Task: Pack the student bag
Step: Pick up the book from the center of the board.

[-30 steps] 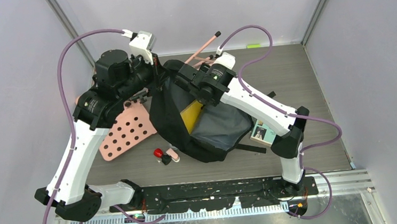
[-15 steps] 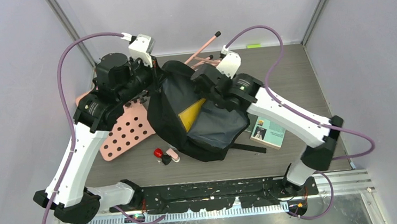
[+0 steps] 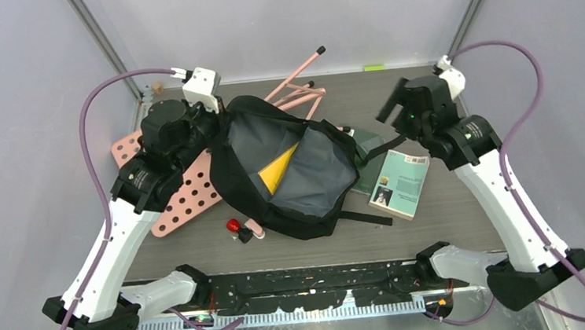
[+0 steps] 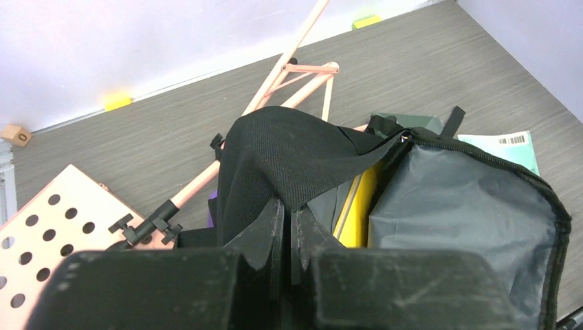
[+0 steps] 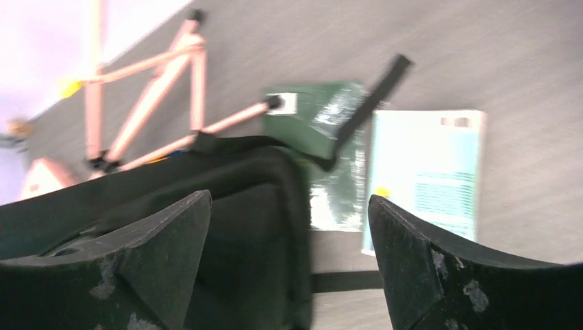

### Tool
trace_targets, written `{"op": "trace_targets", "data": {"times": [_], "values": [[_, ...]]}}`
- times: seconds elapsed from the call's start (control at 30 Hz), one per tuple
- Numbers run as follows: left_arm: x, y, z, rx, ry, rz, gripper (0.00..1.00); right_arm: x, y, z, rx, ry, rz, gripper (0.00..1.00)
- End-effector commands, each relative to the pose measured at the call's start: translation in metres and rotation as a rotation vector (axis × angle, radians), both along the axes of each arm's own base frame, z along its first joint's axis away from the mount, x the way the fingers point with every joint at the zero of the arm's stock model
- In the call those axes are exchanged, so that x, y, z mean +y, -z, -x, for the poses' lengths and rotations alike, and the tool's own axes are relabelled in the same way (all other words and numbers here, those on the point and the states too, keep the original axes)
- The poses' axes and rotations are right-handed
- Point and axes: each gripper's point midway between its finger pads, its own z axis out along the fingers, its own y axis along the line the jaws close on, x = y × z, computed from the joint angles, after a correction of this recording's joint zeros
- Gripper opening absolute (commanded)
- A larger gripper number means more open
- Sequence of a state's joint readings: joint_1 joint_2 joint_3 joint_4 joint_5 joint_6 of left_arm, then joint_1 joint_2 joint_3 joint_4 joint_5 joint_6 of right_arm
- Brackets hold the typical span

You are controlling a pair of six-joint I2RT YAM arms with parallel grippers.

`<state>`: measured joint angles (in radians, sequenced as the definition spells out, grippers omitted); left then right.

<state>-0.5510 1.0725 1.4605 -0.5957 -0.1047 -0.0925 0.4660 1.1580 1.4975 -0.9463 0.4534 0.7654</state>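
The black student bag lies open in the middle, its grey lining and a yellow flat item showing inside. My left gripper is shut on the bag's black rim fabric at its far left and holds it up; the jaws pinch the cloth. My right gripper is open and empty, raised to the right of the bag. In the right wrist view the open gripper is above the bag's edge, with a dark green book and a light teal book beyond it.
The green book and teal book lie right of the bag. A pink pegboard lies under my left arm. A pink rod frame lies behind the bag. A red item and a pink item sit at the bag's near left.
My right arm has come away from the bag's opening and swung to the right, gripper open. My left gripper stays shut on the rim and has shifted slightly left. The bag gapes wider.
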Motion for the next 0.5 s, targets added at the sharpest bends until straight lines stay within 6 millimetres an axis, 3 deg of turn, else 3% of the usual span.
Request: {"op": "trace_targets", "data": {"times": [0.0, 0.1, 0.17, 0.3, 0.47], "values": [[0.006, -0.041, -0.007, -0.160, -0.037, 0.069, 0.00, -0.049, 0.063, 0.018, 0.190, 0.039, 0.043, 0.92], [0.002, -0.036, -0.007, -0.150, -0.022, 0.072, 0.00, -0.073, 0.105, 0.022, 0.297, 0.095, -0.034, 0.93], [0.000, -0.034, -0.008, -0.144, -0.015, 0.073, 0.00, -0.100, 0.134, 0.025, 0.355, 0.188, -0.095, 0.92], [-0.002, -0.031, -0.007, -0.137, -0.004, 0.073, 0.00, -0.115, 0.187, 0.033, 0.460, 0.254, -0.161, 0.92], [-0.004, -0.029, -0.008, -0.132, 0.004, 0.078, 0.00, -0.127, 0.226, 0.028, 0.503, 0.308, -0.215, 0.91]]}}
